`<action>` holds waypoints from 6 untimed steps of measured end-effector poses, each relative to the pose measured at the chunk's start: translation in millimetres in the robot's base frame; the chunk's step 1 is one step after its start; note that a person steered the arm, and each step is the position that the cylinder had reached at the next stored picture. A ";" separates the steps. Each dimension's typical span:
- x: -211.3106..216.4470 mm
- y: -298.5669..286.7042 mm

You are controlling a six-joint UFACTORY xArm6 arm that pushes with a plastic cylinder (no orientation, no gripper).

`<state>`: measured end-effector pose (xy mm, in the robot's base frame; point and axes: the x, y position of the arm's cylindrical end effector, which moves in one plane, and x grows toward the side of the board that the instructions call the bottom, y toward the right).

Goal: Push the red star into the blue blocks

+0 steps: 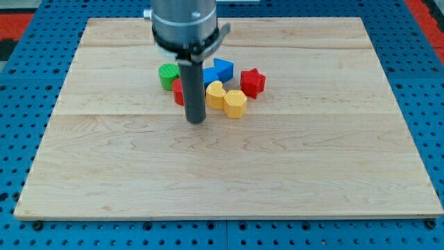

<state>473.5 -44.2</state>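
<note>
My tip [196,121] sits just left of the yellow blocks [227,98]; the red star [252,82] sits just right of the blue blocks [218,71]. I have no jaws.

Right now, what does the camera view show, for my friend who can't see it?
My tip rests on a wooden board, just below a cluster of blocks. The red star sits at the cluster's right, beside the blue blocks, with two yellow blocks and a green block.

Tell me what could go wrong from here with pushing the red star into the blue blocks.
My tip sits in front of the cluster, far from the red star. A direct sweep would likely hit the yellow blocks first. The rod hides a red block beside the green block. The blue blocks may scatter.
</note>
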 end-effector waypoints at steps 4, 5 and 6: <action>-32.4 79.6; -45.1 132.9; -82.2 155.4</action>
